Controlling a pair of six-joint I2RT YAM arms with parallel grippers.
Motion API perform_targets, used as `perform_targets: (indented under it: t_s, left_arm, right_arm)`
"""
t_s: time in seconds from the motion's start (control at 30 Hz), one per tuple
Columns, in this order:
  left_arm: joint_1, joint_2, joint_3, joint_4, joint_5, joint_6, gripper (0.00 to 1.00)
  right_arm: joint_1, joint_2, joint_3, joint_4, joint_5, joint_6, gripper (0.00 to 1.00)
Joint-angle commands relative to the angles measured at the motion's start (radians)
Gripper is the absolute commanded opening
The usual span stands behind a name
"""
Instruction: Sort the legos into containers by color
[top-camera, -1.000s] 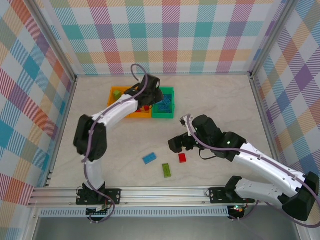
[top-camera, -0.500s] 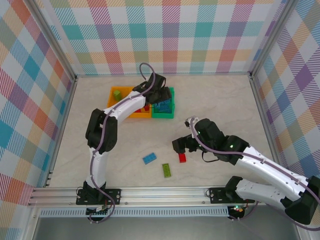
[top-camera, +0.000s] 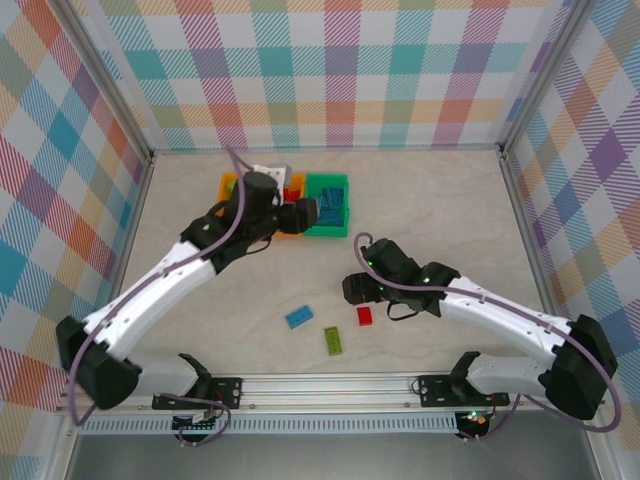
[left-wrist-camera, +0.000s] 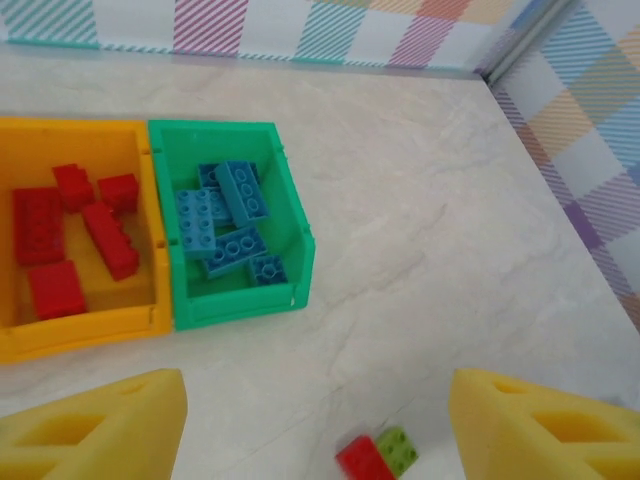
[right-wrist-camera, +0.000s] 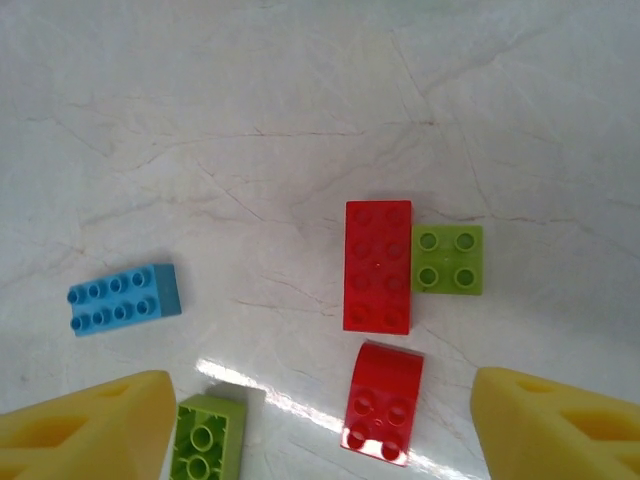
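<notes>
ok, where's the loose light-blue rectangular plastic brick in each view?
Top external: the light-blue rectangular plastic brick lies lower centre.
Right wrist: it lies at mid-left.
Shared landmark: the lime green plastic brick, just below-right of it in both.

The top camera looks steeply down from above the near edge over the whole surface (top-camera: 450, 200). The left wrist camera faces obliquely far-right, sharing the green bin (left-wrist-camera: 240, 300) with it. The right wrist camera points straight down, close; its blue brick (right-wrist-camera: 124, 298) also shows from above.
</notes>
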Motion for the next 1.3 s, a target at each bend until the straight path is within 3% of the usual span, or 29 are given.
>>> perform_targets:
  t_s: [0.0, 0.2, 0.3, 0.37, 0.47, 0.57, 0.67, 0.87, 1.1, 1.27]
  left_arm:
    - [-0.012, -0.129, -0.084, -0.071, -0.010, 0.213, 0.75]
    - [-0.013, -0.358, -0.237, -0.165, 0.031, 0.488, 0.98]
    - [-0.013, -0.439, -0.326, -0.161, 0.007, 0.558, 1.00]
    - [-0.013, -0.479, -0.384, -0.117, 0.014, 0.558, 1.00]
    - [-0.012, -0.513, -0.444, -0.063, 0.100, 0.588, 1.00]
    - [-0.012, -0.503, -0.453, -0.134, 0.313, 0.770, 1.00]
    - [-0.011, -0.481, -0.469, -0.193, 0.416, 0.884, 1.00]
    - [-0.011, -0.502, -0.498, -0.182, 0.382, 0.891, 1.00]
    - [-0.011, -0.574, -0.514, -0.079, 0.289, 0.797, 1.00]
    - [-0.011, -0.629, -0.522, -0.013, 0.075, 0.673, 1.00]
  right_arm:
    - [0.004, 0.083, 0.001, 0.041, -0.010, 0.102, 0.74]
    - [0.004, 0.271, 0.058, 0.019, 0.016, 0.127, 0.71]
    - [0.004, 0.317, 0.049, 0.034, 0.039, 0.155, 0.72]
    - [0.004, 0.340, 0.037, 0.062, 0.029, 0.153, 0.67]
    - [0.004, 0.376, 0.044, 0.086, 0.000, 0.139, 0.59]
    - [0.004, 0.417, 0.072, 0.073, 0.009, 0.136, 0.57]
    - [0.004, 0.460, 0.098, 0.058, 0.036, 0.137, 0.48]
    - [0.007, 0.412, 0.098, 0.058, 0.036, 0.139, 0.27]
    - [0.013, 0.249, 0.157, 0.163, 0.008, 0.040, 0.26]
    - [0.012, 0.389, 0.370, 0.213, 0.008, -0.113, 0.28]
